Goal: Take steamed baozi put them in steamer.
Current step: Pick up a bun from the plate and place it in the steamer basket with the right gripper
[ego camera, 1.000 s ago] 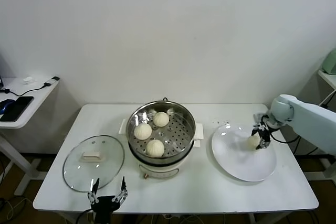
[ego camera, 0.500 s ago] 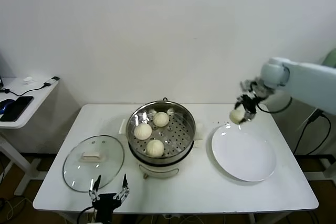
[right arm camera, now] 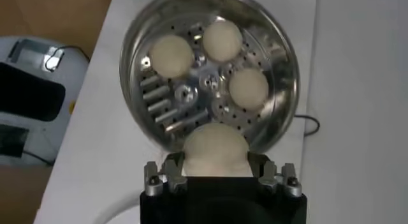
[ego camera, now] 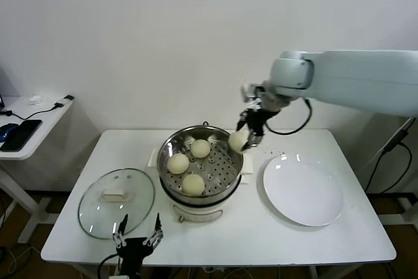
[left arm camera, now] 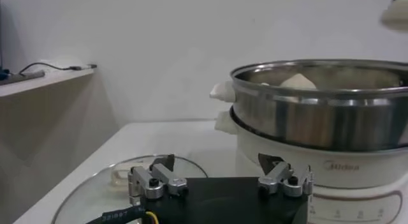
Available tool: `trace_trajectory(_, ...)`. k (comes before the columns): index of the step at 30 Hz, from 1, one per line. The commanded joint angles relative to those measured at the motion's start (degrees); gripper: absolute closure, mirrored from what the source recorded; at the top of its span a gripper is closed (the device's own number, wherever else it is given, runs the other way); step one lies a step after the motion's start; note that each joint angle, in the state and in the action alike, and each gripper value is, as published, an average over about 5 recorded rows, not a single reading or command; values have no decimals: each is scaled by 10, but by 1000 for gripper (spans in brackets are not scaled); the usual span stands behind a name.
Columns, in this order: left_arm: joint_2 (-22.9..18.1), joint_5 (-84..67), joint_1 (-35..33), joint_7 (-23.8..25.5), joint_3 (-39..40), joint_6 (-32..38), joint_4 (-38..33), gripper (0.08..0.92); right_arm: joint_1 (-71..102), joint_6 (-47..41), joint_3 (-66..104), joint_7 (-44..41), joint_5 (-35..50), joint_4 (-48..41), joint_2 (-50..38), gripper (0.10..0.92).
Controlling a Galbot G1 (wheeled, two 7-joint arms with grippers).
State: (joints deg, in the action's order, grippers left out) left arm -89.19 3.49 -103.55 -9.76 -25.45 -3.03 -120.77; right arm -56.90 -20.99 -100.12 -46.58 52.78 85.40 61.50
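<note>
- Waiting at the near table edge, at about 7 o'clock from the steamer (ego camera: 201, 163), the left gripper (ego camera: 138, 238) is seen with its fingers spread wide and nothing between them; the glass lid (ego camera: 116, 202) lies flat on the table (ego camera: 261, 240) just beyond it.
- Three steamed baozi are already seated on the perforated tray: one (ego camera: 177, 163) at 9 o'clock, one (ego camera: 200, 148) at 12 o'clock and one (ego camera: 192, 184) at 6 o'clock, which leaves the 3 o'clock sector of the tray bare.
- A fourth baozi (ego camera: 238, 140) is held in the air over the steamer's rim at about 2 o'clock, pinched by the right gripper (ego camera: 242, 138), whose fingers are part-closed against the bun's sides; in the right wrist view the bun (right arm camera: 217, 149) is seen bulging between the two pads.
- No long axis is presented by the bun: it is close to round, so its heading matters little, and only its flatter underside is best kept downward.
- For a clean placement, the bun would best be carried inward past the rim to the bare 3 o'clock patch, lowered until it meets the tray, and released only then, so that soft dough is neither dropped nor pressed against its neighbours.
- To the right, at 3 o'clock from the steamer, the white plate (ego camera: 304, 191) carries no bun.
</note>
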Motion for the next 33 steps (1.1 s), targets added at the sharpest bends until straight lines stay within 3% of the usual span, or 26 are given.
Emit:
trace_trajectory(1, 2, -1, -1, 0, -4, 0, 2, 177, 73, -62, 8, 66, 49, -22, 106, 349)
trace_trajectory(14, 3, -5, 3, 2, -8, -2, 6, 177, 133, -74, 0, 79, -10, -87, 123, 353)
trace_trajectory(29, 5, -8, 3, 2, -9, -4, 6, 177, 131, -73, -5, 72, -12, -79, 125, 350)
trace_trajectory(33, 6, -10, 0, 2, -9, -4, 3, 177, 129, -62, 1, 64, -10, -72, 119, 282)
